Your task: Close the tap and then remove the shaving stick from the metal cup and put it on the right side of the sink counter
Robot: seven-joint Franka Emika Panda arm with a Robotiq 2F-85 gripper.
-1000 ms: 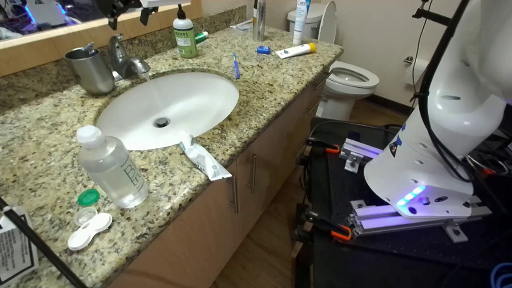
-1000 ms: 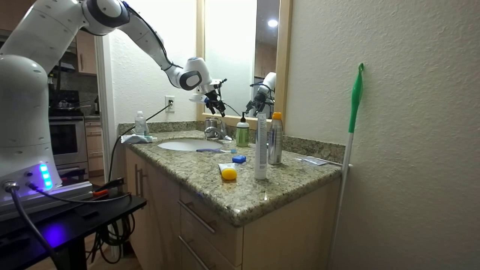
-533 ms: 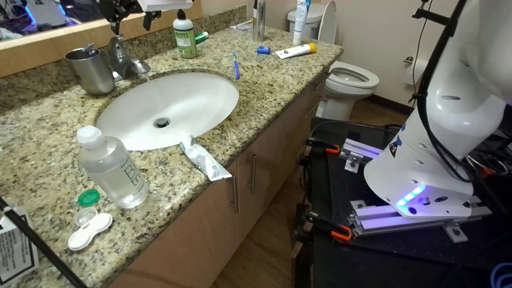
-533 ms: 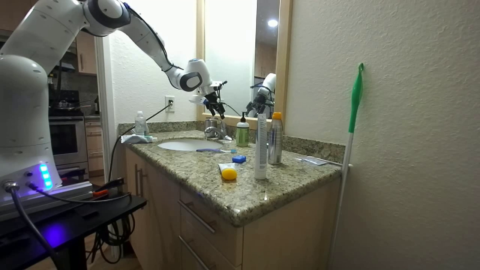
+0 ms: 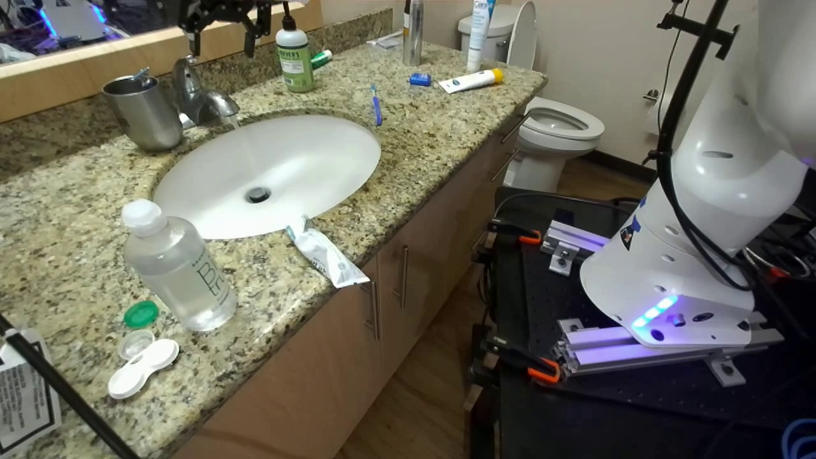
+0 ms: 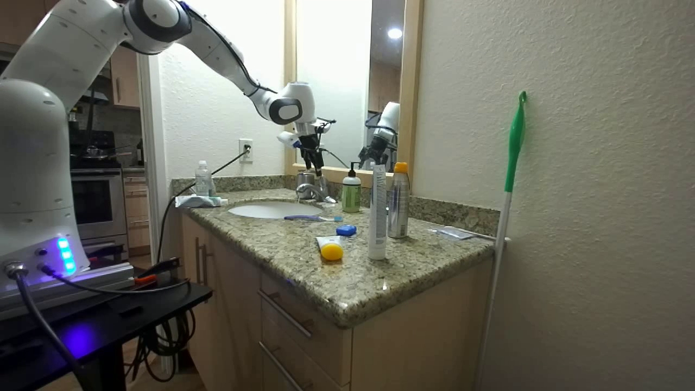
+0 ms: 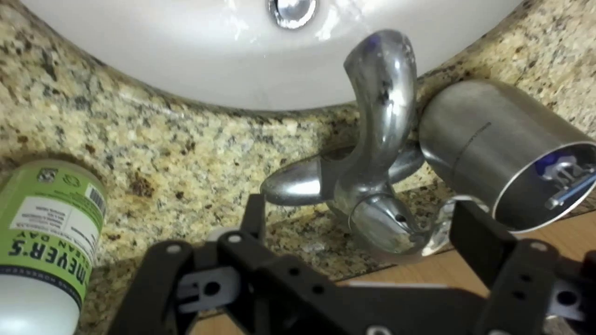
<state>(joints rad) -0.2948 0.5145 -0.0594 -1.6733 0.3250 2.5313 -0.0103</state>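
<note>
End effector [image 6: 313, 170] above tap [image 6: 319, 191]

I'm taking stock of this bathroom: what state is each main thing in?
Basin tap: running
Hand: open
Metal cup: upright, shaving stick inside
Toilet lid: raised
Soap pump bottle: upright
Clear bottle: upright, capped
Yellow-capped tube: lying, capped
Blue toothbrush: lying flat
Drawers: shut
Cabinet doors: shut

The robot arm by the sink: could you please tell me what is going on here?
The robot arm holds its open pincer over the tap, with nothing gripped. Water is running into the basin, so the tap is not yet closed. The shaving stick is in the metal cup beside the tap.
</note>
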